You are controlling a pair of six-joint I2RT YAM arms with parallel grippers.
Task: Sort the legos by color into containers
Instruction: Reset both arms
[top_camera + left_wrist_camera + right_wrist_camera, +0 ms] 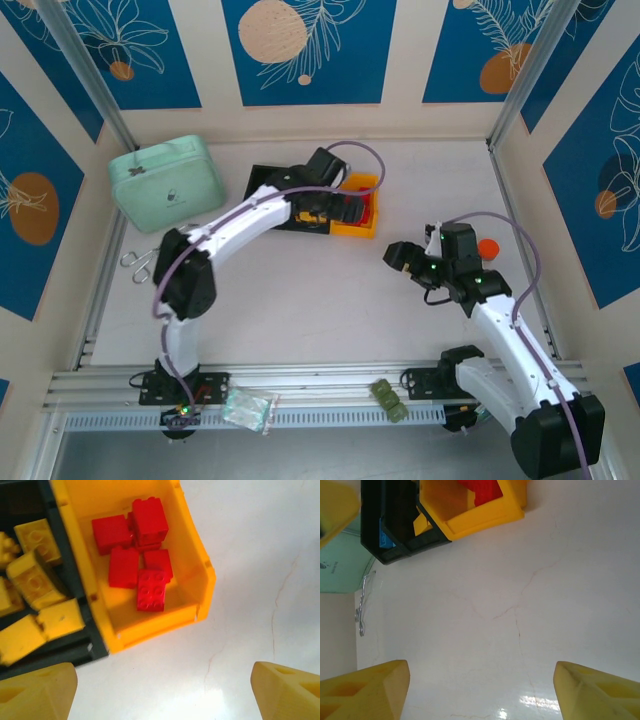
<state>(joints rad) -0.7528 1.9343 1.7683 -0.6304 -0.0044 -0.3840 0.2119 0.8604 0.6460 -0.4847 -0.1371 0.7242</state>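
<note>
The left gripper (160, 687) is hanging open and empty. The red legos (137, 565) are lying just ahead of it in the yellow bin (202, 570), so this arm is nearer. Its wrist view is showing yellow legos (35, 580) left of that bin. The right gripper (480, 690), also gaping empty, is facing the bins from well back, glimpsing a blue lego (385, 535).
</note>
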